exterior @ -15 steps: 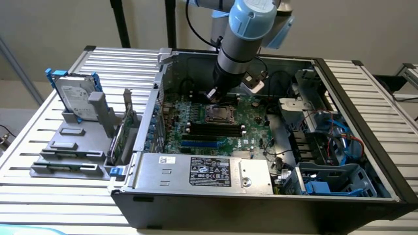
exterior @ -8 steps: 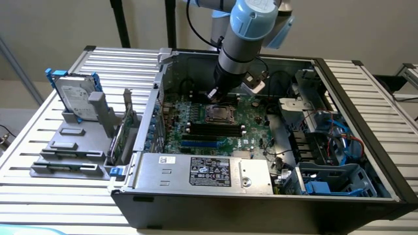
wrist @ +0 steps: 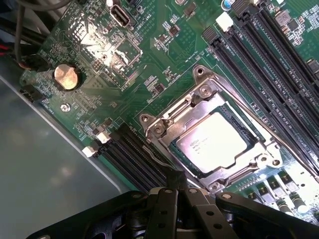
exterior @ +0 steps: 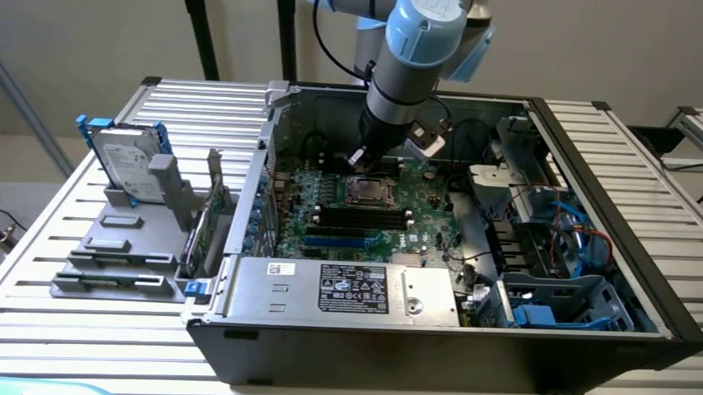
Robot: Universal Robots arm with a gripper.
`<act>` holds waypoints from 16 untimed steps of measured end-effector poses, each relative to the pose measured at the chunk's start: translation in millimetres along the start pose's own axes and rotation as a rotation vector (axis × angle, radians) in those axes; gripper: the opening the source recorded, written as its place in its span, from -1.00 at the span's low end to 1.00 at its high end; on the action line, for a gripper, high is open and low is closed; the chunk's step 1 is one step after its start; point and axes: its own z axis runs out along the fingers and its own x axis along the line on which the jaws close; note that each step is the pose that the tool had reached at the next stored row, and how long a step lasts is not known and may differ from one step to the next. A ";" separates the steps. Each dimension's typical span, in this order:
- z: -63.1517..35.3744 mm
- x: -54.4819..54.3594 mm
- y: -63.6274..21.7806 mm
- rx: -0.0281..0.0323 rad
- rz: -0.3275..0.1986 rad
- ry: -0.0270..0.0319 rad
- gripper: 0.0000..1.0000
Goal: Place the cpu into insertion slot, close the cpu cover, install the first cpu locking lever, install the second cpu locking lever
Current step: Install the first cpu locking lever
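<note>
Jaws clench the thin wire locking lever (wrist: 154, 156) beside the square silvery cpu cover (wrist: 197, 110) framing the matte cpu (wrist: 212, 144).

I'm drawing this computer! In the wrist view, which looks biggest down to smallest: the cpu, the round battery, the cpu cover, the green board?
green board
cpu cover
cpu
round battery
The cover frames the cpu, so it looks larger.

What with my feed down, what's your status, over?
Gripper shut, tip at lever. CPU seated, cover down over it. Nothing in the way.
</note>
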 end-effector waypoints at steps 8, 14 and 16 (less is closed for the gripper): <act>1.0 1.2 -2.7 0.0001 0.000 0.0001 -0.79; 1.1 1.4 -2.9 0.0000 0.000 0.0001 -0.79; 1.0 1.6 -2.7 0.0001 0.000 0.0000 -0.79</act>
